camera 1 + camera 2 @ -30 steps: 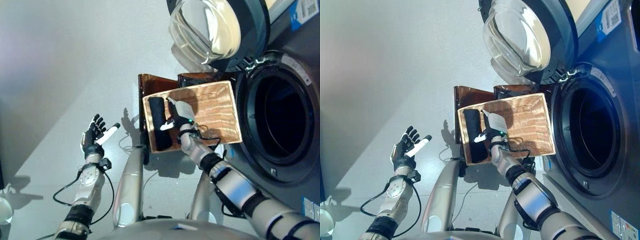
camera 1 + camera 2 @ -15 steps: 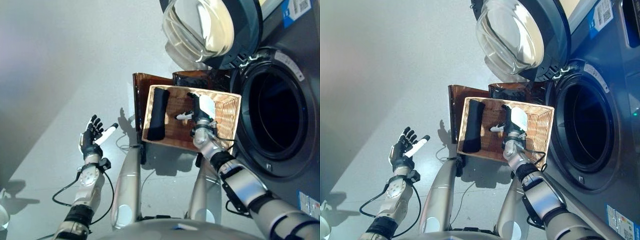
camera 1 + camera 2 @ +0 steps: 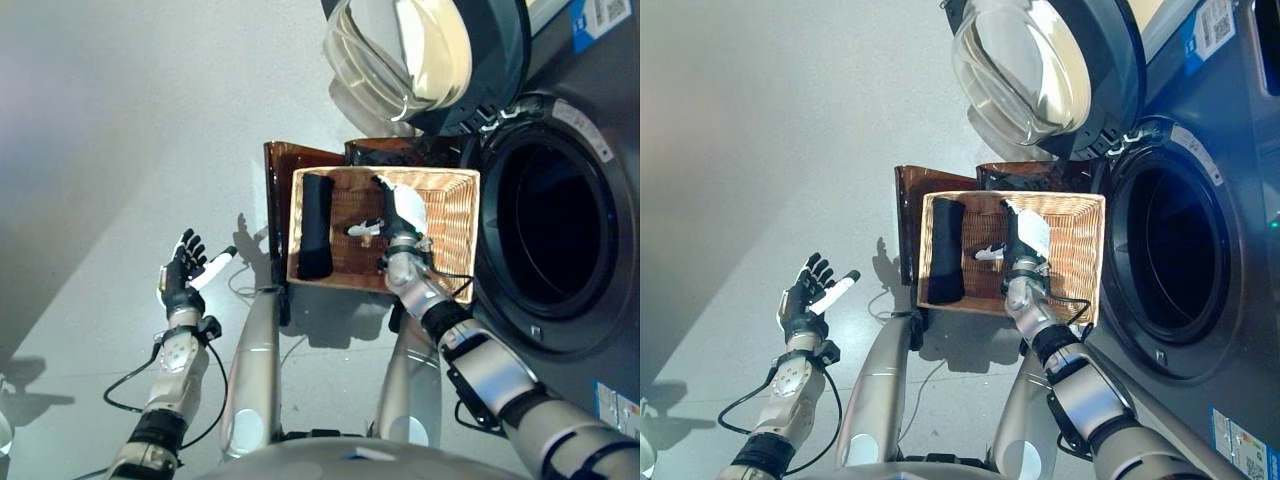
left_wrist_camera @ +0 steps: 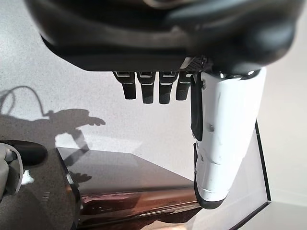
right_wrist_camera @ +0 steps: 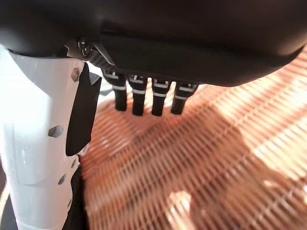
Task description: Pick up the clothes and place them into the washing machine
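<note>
— Where is your right hand?

— My right hand (image 3: pixel 398 222) hovers over the basket (image 3: pixel 452 222), fingers straight, holding nothing. The clothes (image 3: pixel 316 225), a dark roll, lie at the basket's left end.

— What does the wrist camera add?

— Only weave under my fingers. My left hand (image 3: pixel 187 272) waits spread, far left; the washing machine (image 3: pixel 560 215) gapes right.

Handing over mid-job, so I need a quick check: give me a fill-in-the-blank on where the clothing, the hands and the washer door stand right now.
1. The rolled black garment lies inside the ____ basket.
2. The washing machine door is ____.
3. The right hand hovers over the basket, holding ____.
4. The left hand is over the ____, fingers open.

Missing words: wicker; open; nothing; floor
</note>
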